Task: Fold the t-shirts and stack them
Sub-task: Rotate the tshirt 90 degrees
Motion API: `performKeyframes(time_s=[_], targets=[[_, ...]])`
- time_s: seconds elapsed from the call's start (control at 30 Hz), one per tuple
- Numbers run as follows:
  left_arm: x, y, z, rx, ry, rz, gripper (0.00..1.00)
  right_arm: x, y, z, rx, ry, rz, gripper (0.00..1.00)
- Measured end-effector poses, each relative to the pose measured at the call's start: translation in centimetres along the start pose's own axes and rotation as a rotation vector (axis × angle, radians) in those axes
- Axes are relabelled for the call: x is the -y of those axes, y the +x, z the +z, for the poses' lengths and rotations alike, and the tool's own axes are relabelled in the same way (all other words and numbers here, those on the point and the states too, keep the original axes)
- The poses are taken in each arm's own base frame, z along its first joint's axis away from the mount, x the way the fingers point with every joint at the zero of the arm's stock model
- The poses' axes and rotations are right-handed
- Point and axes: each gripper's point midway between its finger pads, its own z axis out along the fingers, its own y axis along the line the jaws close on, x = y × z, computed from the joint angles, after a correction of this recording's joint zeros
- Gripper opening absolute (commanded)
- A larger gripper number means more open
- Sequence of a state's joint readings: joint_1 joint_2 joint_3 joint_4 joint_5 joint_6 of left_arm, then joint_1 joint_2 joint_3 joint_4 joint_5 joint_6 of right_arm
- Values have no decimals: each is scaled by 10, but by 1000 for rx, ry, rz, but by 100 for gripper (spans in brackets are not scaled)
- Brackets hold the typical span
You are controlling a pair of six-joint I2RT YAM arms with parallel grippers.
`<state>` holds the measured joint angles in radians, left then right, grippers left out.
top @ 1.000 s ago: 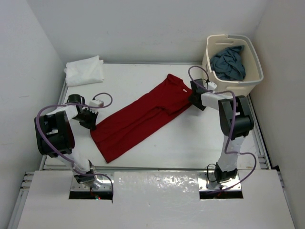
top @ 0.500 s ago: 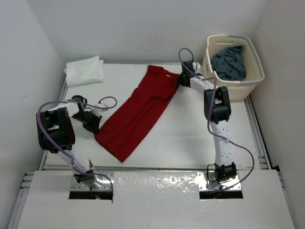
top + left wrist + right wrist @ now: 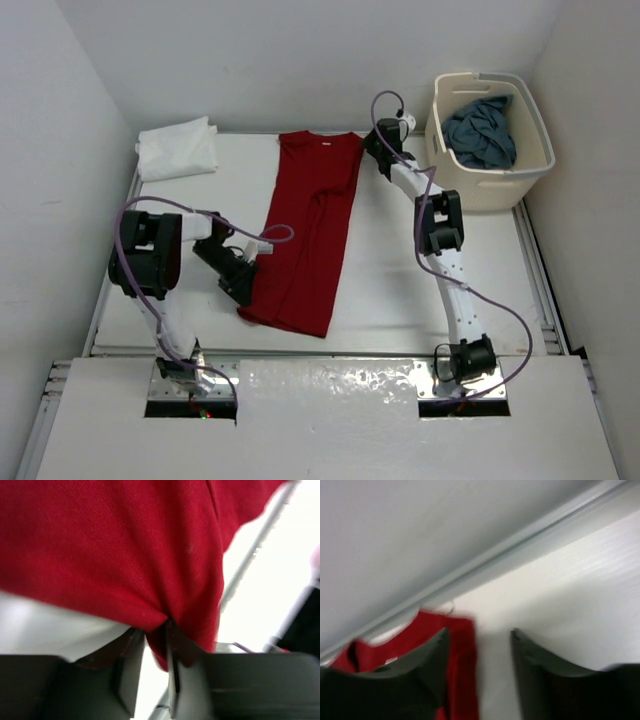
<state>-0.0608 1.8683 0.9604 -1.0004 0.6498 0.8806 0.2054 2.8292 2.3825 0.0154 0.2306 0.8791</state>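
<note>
Red t-shirt [image 3: 315,220] pinched between left fingers [image 3: 127,680], beside spread right fingers [image 3: 540,675].

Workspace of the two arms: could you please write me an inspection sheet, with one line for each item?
Surface: white table, railed edges.
Job's things: red t-shirt spread lengthwise mid-table; white t-shirt folded, far-left corner; blue-grey t-shirt crumpled in the basket.
Clutter: nothing seen.
Grippers: left gripper pinches the red t-shirt's near edge; right gripper open beside its far end.
Cables: purple cables loop along both arms.
Surroundings: white walls on three sides.
</note>
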Motion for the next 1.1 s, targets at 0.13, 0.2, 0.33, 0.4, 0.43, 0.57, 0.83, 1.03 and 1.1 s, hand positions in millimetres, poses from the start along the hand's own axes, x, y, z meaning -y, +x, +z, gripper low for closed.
performKeyframes(time_s=[0.13,0.2,0.33,0.4,0.43,0.57,0.83,1.03,1.1], targets=[[28,20,11,-41,110,-83,42,10,-18,-13,1,7,-80,94],[36,28,12,-61,131,-115,46,22,-17,-35,-56,43,-128,99],[37,32,6,-59,83,-127,54,41,-17,-96,-173,110,-207,99],[28,26,-2,-22,8,-97,56,39,-17,-134,-226,114,-255,99],[20,20,-8,14,-34,-82,58,34,-18,-152,-244,107,-276,99],[-23,-1,-55,201,-267,-50,57,-9,-11,-236,-300,1,-378,99],[-30,-28,-156,442,-727,176,32,-20,113,-421,-564,-255,-518,83],[-5,-29,-151,383,-842,703,30,58,237,-519,-904,-249,-525,56],[3,-19,-125,280,-781,875,27,73,258,-540,-964,-232,-523,60]])
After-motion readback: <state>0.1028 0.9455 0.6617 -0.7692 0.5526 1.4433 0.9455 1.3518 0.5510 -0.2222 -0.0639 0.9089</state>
